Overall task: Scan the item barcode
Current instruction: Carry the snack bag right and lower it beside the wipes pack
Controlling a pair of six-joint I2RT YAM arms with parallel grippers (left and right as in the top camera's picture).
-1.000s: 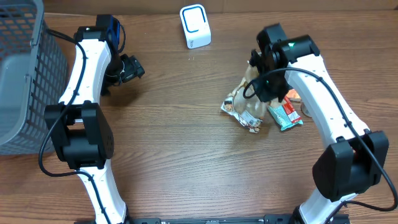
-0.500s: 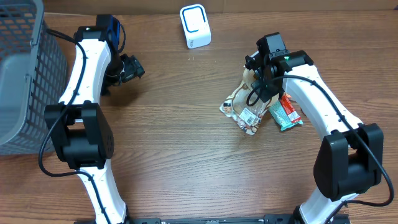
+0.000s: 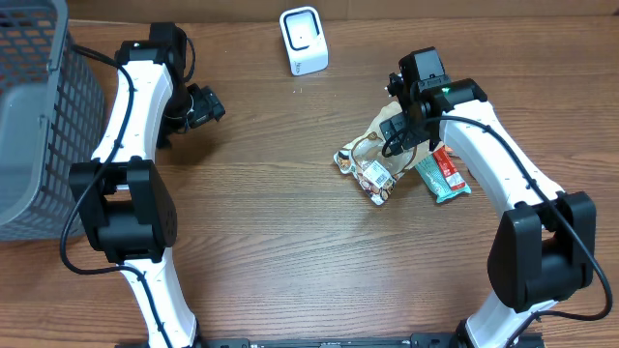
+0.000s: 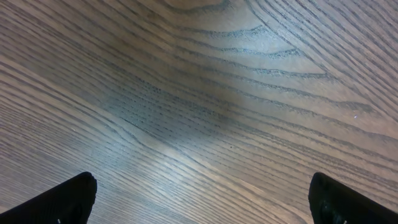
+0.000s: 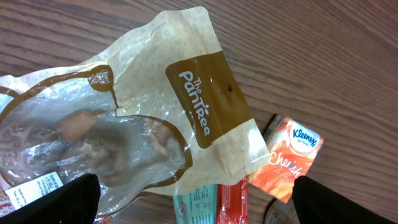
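The snack bag [image 3: 372, 162] lies flat on the surface [image 3: 290, 251] right of centre, its white barcode label turned up, presumably so it can be picked up with the code facing the white scanner [image 3: 304, 41] at the far edge. The right gripper [image 3: 406, 121] hovers over the bag's tan top end with its jaws spread wide and holding nothing, while a green packet [image 3: 443, 180] and an orange Kleenex pack [image 5: 293, 155] sit just beside the bag on its right. The left gripper [image 3: 198, 106] waits near the far-left corner by the wire basket [image 3: 39, 106], jaws fully apart and empty over bare wood, likely keeping clear.
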